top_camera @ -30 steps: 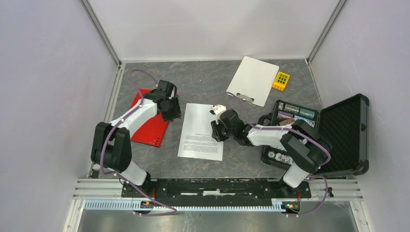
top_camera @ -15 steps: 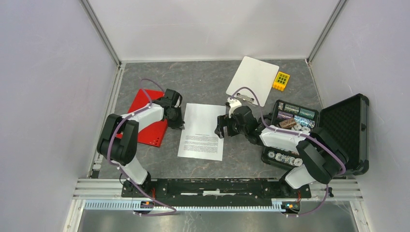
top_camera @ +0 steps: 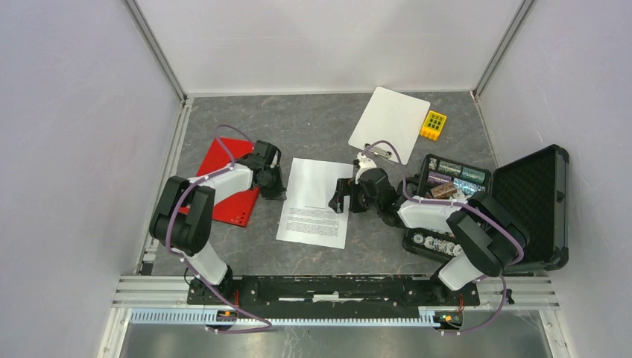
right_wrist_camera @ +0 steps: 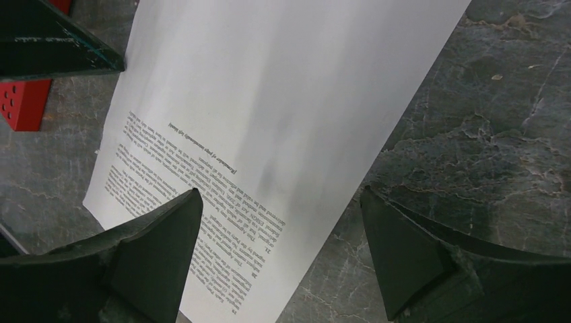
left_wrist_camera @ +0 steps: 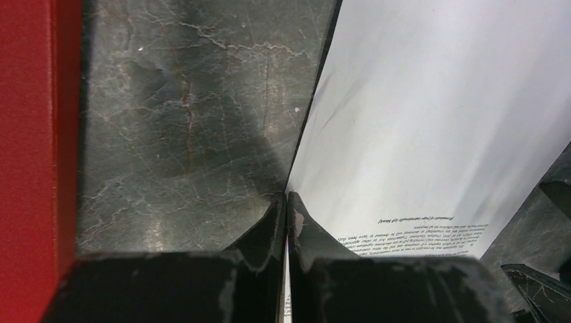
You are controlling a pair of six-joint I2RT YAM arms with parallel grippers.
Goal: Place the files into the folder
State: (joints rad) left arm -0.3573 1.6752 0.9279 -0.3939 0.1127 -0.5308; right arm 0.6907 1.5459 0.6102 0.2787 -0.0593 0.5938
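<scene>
Left gripper pinches the files at the edge; print unreadable.

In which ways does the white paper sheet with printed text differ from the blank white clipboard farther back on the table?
The white printed paper sheet carries black text; the flat white clipboard is blank. The sheet's left edge is pinched by the left gripper; no gripper holds the clipboard. The clipboard has a metal clip at its near end; the sheet has none. Both are white rectangles on the grey table.

Gap between folder and files narrow; case blocks right.
</scene>
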